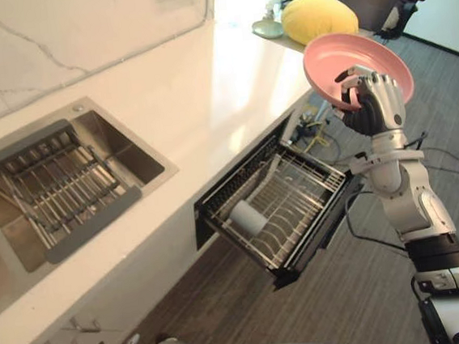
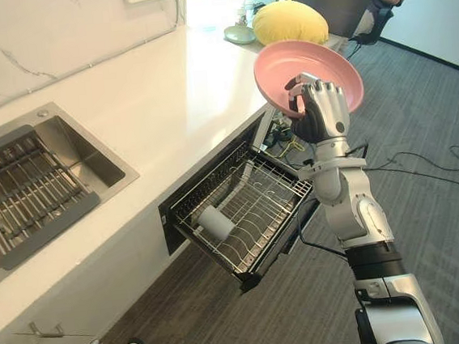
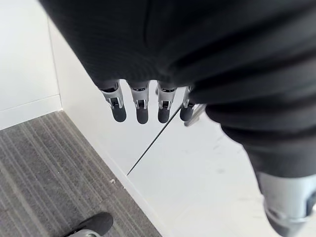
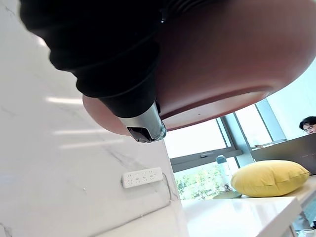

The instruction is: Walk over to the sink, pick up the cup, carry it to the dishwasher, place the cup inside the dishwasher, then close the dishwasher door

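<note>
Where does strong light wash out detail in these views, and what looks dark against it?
Left eye view: daylight glares on the white countertop near the yellow cushion. Right wrist view: the underside of the pink plate, held in the right hand, looks dark against the bright window.

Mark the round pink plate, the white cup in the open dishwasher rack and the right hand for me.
Round pink plate [image 1: 348, 55]: left eye view, on its inner face.
White cup [image 1: 248, 216]: left eye view, on its side wall.
Right hand [image 1: 381, 94]: left eye view, on its silver fingers.

Smooth matt plate [image 1: 348, 55], perhaps plastic.
</note>
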Motion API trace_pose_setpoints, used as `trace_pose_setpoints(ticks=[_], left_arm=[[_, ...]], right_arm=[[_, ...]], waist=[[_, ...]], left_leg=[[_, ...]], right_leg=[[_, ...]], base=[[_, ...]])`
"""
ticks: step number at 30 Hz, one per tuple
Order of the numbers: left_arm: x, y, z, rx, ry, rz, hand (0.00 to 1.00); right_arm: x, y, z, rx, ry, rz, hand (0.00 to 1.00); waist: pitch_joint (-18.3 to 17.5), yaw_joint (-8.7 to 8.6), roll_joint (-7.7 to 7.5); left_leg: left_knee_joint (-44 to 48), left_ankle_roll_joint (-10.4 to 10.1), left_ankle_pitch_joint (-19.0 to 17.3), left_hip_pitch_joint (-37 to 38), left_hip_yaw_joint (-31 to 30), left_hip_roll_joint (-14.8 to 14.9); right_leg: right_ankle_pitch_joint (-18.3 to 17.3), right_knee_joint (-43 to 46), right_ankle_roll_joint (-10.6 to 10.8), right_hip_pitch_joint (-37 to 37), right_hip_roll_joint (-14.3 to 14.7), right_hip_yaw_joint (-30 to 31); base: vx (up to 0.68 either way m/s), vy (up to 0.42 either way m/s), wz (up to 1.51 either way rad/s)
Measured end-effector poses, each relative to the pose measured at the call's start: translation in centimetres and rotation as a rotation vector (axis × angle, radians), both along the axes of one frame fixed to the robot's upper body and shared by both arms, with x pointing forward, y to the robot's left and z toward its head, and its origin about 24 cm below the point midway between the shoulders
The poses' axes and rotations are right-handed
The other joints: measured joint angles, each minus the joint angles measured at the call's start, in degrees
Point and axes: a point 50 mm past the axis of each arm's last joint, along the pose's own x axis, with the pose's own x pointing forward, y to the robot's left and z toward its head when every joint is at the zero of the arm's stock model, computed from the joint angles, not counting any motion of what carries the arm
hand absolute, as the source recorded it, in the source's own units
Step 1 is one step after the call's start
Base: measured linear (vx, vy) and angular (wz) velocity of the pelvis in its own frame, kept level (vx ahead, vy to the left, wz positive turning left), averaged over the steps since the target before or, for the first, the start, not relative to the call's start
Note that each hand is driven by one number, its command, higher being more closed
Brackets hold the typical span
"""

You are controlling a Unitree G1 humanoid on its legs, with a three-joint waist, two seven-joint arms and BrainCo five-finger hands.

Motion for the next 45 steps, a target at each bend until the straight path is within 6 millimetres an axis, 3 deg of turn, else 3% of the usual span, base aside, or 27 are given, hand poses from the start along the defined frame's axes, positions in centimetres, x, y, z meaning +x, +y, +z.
trace_pose_setpoints(ticks=[3,4,8,9,13,15,19,24,28,31,37,41,42,45], left_arm=[[-0.2,-0.7,-0.2,-0.012,0.009,-0.011,0.0],[-0.2,-1.0,-0.3,-0.018,0.007,-0.011,0.0],[-0.2,-1.2,-0.3,-0.015,0.0,-0.028,0.0],[-0.1,-1.3,-0.2,-0.015,-0.006,-0.029,0.0],[0.4,-1.4,-0.1,-0.02,-0.031,-0.038,0.0],[1.5,-1.7,0.0,-0.024,-0.056,-0.064,0.0],[4.1,-2.1,0.6,-0.031,-0.149,-0.096,0.0],[7.1,-2.3,1.6,-0.053,-0.262,-0.091,0.0],[8.6,-2.8,2.0,-0.077,-0.303,-0.097,0.0],[9.6,-2.7,2.7,-0.078,-0.344,-0.105,0.0],[11.4,-3.4,3.3,-0.104,-0.388,-0.135,0.0],[12.7,-4.5,3.9,-0.138,-0.433,-0.177,0.0],[12.9,-4.7,4.0,-0.143,-0.437,-0.179,0.0],[13.0,-5.1,4.0,-0.155,-0.435,-0.194,0.0]], right_arm=[[-0.3,-0.1,-1.3,0.022,0.044,-0.003,1.0],[-0.4,0.0,-1.7,0.029,0.058,-0.002,1.0],[-0.7,-0.1,-3.1,0.064,0.115,-0.008,1.0],[-0.8,-0.3,-3.5,0.066,0.128,-0.015,1.0],[-0.7,-0.9,-4.6,0.093,0.161,-0.059,1.0],[-0.4,-1.7,-5.8,0.123,0.187,-0.109,1.0],[0.6,-2.4,-5.9,0.135,0.179,-0.167,1.0],[2.8,-2.1,-4.0,0.139,0.132,-0.179,1.0],[4.1,-2.0,-2.0,0.063,0.114,-0.165,1.0],[5.5,-1.9,0.0,0.033,0.091,-0.163,1.0],[7.1,-2.2,3.3,0.031,0.065,-0.17,1.0],[8.1,-2.8,4.2,0.03,0.101,-0.204,1.0],[8.3,-2.9,4.3,0.032,0.121,-0.208,0.0],[8.3,-3.3,4.3,0.045,0.143,-0.209,0.0]], waist=[[0.0,0.0,-0.29],[0.0,0.02,-0.3],[0.4,-0.04,-0.17],[0.6,-0.03,-0.2],[2.2,-0.52,0.23],[3.8,-0.48,0.85],[7.8,-0.72,2.4],[14.6,-1.14,4.51],[18.4,-0.86,6.7],[21.0,-0.65,7.19],[22.4,0.97,8.22],[23.8,1.73,10.56],[24.0,1.68,10.92],[24.3,1.61,11.54]], left_leg=[[0.0,-0.3,0.5,0.2,-0.6,0.3],[-0.1,-0.5,0.7,0.2,-0.7,0.3],[-2.0,-0.9,2.5,0.0,-1.4,-0.4],[-2.1,-0.9,2.7,-0.4,-1.6,-0.6],[-1.7,-0.6,3.4,-2.5,-2.3,-0.7],[-1.5,0.0,4.1,-4.8,-2.8,-0.7],[0.5,1.0,4.8,-10.3,-4.0,-0.7],[2.5,2.3,5.4,-16.0,-5.6,-1.3],[2.2,3.1,6.0,-19.1,-8.8,-3.1],[1.7,3.8,6.6,-20.9,-10.3,-3.9],[-1.5,4.3,8.5,-23.3,-11.8,-6.2],[-2.6,4.5,9.3,-24.4,-13.8,-7.4],[-4.2,4.4,10.2,-24.4,-14.2,-7.9],[-6.4,4.3,11.5,-24.3,-14.8,-8.2]], right_leg=[[-0.4,-2.7,0.6,1.7,1.1,-0.2],[-0.9,-3.4,2.0,2.1,1.2,-0.3],[-1.8,-6.2,3.7,3.0,2.0,-0.5],[-1.8,-6.8,5.2,3.1,2.0,-0.5],[-1.7,-8.5,5.6,2.4,2.5,-0.6],[-1.6,-8.8,5.8,0.6,2.6,-0.6],[-1.3,-9.3,6.7,-3.3,2.6,-0.4],[-1.0,-10.3,8.8,-7.6,2.0,0.6],[0.5,-10.5,8.8,-10.5,1.5,1.0],[1.2,-10.8,8.9,-12.2,1.2,1.0],[1.8,-11.0,8.8,-15.3,0.2,0.8],[1.9,-11.0,8.9,-16.3,-0.5,0.8],[1.9,-11.0,8.9,-16.7,-0.6,0.8],[1.9,-10.8,9.0,-17.4,-0.6,0.8]], base=[[-0.02,-0.108,0.09],[-0.02,-0.069,0.07],[-0.05,-0.06,0.07],[-0.06,-0.037,0.05],[-0.07,-0.01,0.06],[-0.1,0.014,0.07],[-0.13,0.047,0.07],[-0.15,0.093,-0.01],[-0.07,0.091,-0.04],[-0.01,0.06,0.06],[0.03,0.045,0.12],[0.03,0.046,0.13],[0.02,0.037,0.07],[0.01,0.037,0.04]])
